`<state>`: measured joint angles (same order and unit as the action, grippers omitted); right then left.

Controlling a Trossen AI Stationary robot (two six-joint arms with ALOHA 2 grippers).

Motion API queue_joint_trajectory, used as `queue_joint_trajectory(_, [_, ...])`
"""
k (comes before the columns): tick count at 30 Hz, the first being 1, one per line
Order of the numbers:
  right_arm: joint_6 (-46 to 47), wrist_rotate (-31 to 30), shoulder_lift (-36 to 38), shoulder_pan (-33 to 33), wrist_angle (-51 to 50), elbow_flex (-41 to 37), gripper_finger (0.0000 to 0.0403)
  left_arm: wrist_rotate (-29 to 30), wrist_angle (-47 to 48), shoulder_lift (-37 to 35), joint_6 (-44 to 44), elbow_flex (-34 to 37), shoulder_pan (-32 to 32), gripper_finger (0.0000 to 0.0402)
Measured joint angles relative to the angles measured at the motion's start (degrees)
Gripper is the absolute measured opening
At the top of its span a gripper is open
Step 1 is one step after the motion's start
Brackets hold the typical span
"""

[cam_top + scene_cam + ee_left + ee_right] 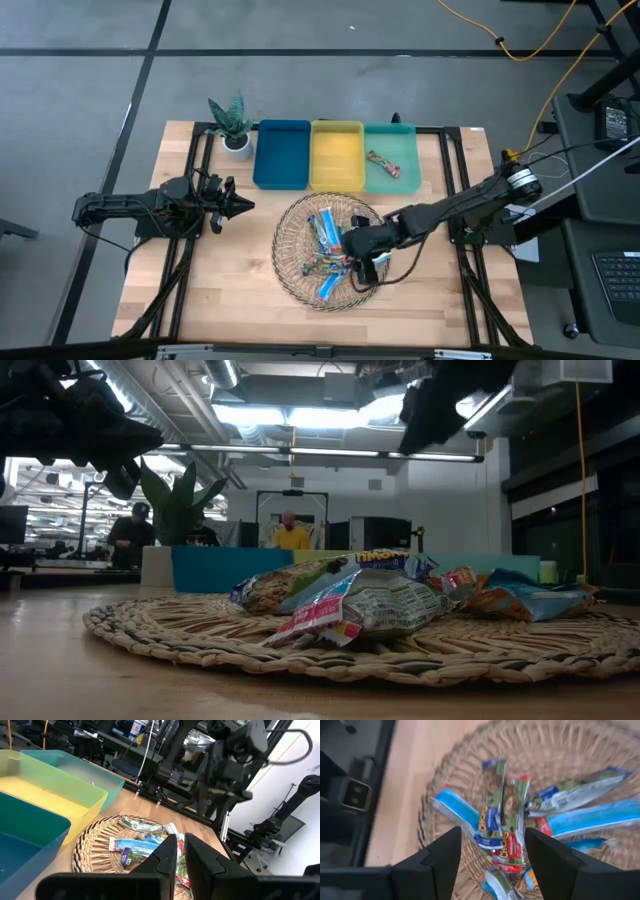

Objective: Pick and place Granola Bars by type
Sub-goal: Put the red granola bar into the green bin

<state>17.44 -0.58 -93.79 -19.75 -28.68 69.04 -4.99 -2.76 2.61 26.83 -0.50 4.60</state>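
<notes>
Several granola bars (325, 235) in blue, silvery and multicolour wrappers lie heaped on a round woven mat (290, 262) at the table's middle. One more multicolour bar (383, 165) lies in the green tray (402, 142). My right gripper (362, 262) hangs open above the right part of the heap, pointing slantwise down; in its wrist view the bars (502, 815) show between and beyond its fingers (440, 860). In the low view it stands well above the bars (360, 600). My left gripper (240, 206) waits shut at the table's left, pointing level at the mat.
Blue (281, 153), yellow (337, 155) and green trays stand side by side along the far edge behind the mat. A small potted plant (232, 125) stands to the left of the blue tray. People show in the room beyond the table (290, 532).
</notes>
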Motion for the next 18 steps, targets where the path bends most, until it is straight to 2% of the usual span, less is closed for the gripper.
queue_joint_trajectory(10, [-1.21,2.16,-8.37,0.14,-2.87,0.00,0.0220,0.00,0.01,0.01,0.00,-0.01,0.02,0.0031])
queue_joint_trajectory(18, [-1.55,1.75,-10.76,2.05,-3.61,-0.09,0.0220,0.00,-0.01,0.00,0.00,-0.01,0.00,0.0031])
